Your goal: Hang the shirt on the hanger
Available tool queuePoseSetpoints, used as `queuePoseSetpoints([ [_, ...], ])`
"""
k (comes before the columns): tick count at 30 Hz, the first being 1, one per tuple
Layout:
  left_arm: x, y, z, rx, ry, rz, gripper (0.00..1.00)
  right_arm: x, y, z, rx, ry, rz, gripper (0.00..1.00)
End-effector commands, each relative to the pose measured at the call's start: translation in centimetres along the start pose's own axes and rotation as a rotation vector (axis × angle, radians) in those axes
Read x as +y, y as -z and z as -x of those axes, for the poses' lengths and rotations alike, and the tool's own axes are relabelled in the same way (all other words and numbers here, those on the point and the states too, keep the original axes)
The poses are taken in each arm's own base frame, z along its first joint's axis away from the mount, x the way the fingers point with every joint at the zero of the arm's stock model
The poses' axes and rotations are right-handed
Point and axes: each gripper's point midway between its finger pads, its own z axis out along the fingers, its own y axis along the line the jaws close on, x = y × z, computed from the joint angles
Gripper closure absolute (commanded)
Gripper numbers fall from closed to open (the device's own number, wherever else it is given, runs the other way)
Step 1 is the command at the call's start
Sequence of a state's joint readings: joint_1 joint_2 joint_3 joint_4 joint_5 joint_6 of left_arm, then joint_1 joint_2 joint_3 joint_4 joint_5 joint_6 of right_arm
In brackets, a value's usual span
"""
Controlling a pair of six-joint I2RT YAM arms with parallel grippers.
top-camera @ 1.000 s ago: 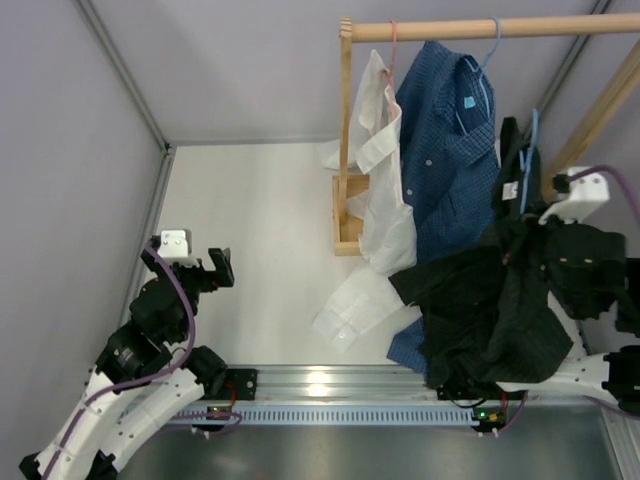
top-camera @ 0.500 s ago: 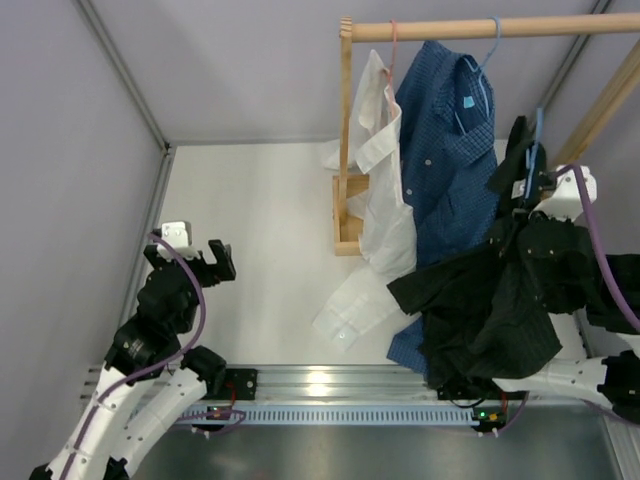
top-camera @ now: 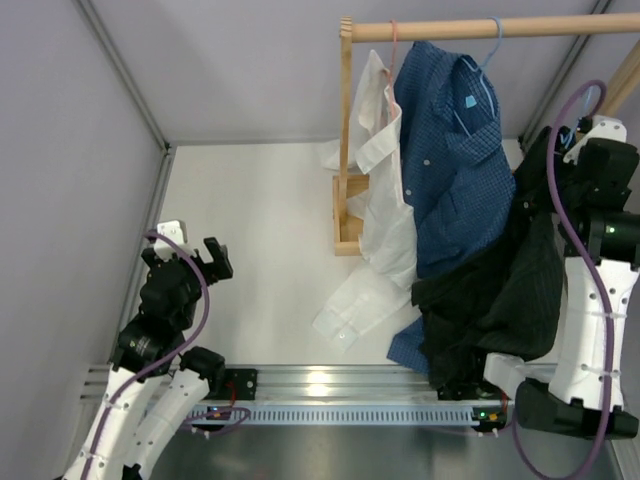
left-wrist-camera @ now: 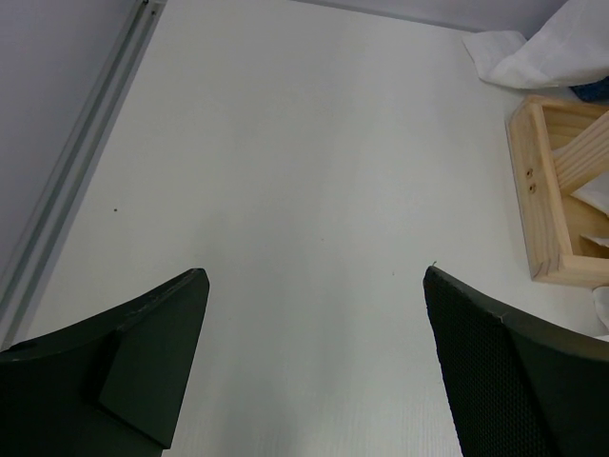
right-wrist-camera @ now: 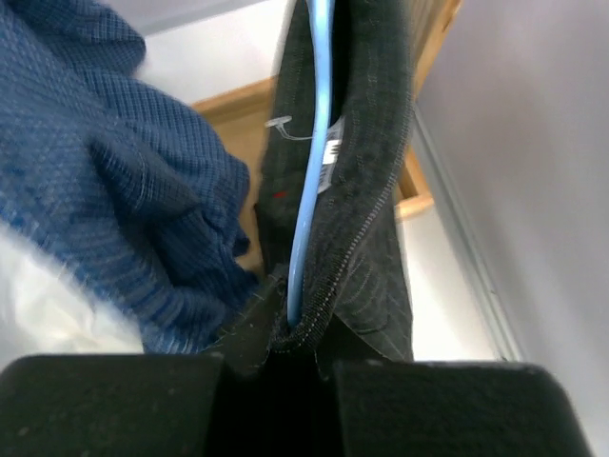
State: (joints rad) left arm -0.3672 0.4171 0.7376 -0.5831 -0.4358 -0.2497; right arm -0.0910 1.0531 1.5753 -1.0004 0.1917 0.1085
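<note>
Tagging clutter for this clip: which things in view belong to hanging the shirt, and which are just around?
Job in hand: black shirt; light-blue hanger inside its collar; right gripper holding them.

Just there: blue checked shirt; white shirt; pink hanger; wooden rack; open left gripper.

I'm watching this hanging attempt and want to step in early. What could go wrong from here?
On the right gripper, the jaws pinch the shirt around the hanger at one spot, so the hanging cloth may slip off. The shirt's lower folds lie against the blue shirt, so moving could drag it. The left gripper sits open and far away, giving no support.
</note>
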Motion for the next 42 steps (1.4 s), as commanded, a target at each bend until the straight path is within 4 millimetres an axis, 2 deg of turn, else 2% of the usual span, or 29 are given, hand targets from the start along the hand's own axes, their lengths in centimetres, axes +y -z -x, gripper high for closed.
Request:
queuePoseSetpoints([
  [1,-0.9,-0.2,0.5,-0.024,0.037,-0.039,0.02,2.0,-1.8,5.6,-0.148,-0.068,0.232,1.00],
  [4,-1.4,-0.2,0.1,-0.014,0.041,-0.067,0.02,1.4,-2.0,9.1,-0.277,-0.069,0.255,1.00],
  [7,-0.9,0.2,0.4,-0.037,0.058,-0.056,0.02,-0.2,-0.2,11.8,-0.384,-0.015,0.165,1.00],
  [8,-0.4,0.3,0.8,-0.053,0.064,-0.029,0.02,-0.5,1.1,13.0,-0.424,-0.001,0.151,1.00],
  [9,-0.1,0.5,0.9,-0.063,0.072,-0.014,0.02,-0.5,1.6,13.5,-0.439,0.011,0.150,1.00],
  [10,0.2,0.8,1.3,-0.081,0.083,-0.007,0.02,-0.7,1.1,13.1,-0.398,0.021,0.146,1.00],
  [11,0.5,0.9,1.4,-0.089,0.086,0.010,0.02,-0.5,2.5,14.4,-0.423,0.032,0.152,1.00],
  [12,0.7,1.0,1.6,-0.096,0.094,0.016,0.02,-0.2,2.5,14.5,-0.405,0.035,0.168,1.00],
  [14,1.0,1.3,1.9,-0.115,0.104,0.023,0.02,-1.0,3.0,15.7,-0.424,0.026,0.125,1.00],
  [15,1.1,1.5,2.0,-0.125,0.109,0.024,0.02,-2.0,2.7,15.9,-0.420,0.057,0.069,1.00],
  [17,1.1,1.7,2.0,-0.130,0.113,0.016,0.02,-2.3,3.7,16.8,-0.433,0.076,0.050,1.00],
  [20,1.1,1.9,2.1,-0.139,0.118,0.012,0.02,-1.5,3.1,16.8,-0.419,0.098,0.096,1.00],
  [22,0.7,1.8,2.0,-0.129,0.112,-0.007,0.02,-0.9,2.0,16.3,-0.389,0.116,0.132,1.00],
  [27,0.0,1.5,1.6,-0.106,0.098,-0.036,0.02,1.7,-0.4,13.2,-0.277,0.140,0.298,1.00],
  [31,-0.3,1.3,1.3,-0.091,0.090,-0.049,0.02,1.1,-2.4,12.5,-0.233,0.134,0.291,1.00],
  [33,-0.6,1.2,1.2,-0.082,0.085,-0.057,0.02,0.9,-2.6,13.2,-0.243,0.118,0.315,1.00],
  [34,-0.6,1.2,1.2,-0.080,0.084,-0.060,0.02,0.7,-3.6,13.2,-0.227,0.110,0.314,1.00],
  [35,-0.6,1.1,1.1,-0.079,0.080,-0.057,0.02,0.5,-3.7,13.7,-0.234,0.107,0.312,1.00],
  [36,-0.6,1.1,1.1,-0.079,0.082,-0.058,0.02,0.2,-4.8,13.5,-0.215,0.095,0.313,1.00],
  [42,-0.4,1.1,1.0,-0.077,0.079,-0.048,0.02,-0.7,-6.8,13.0,-0.178,0.075,0.282,1.00],
])
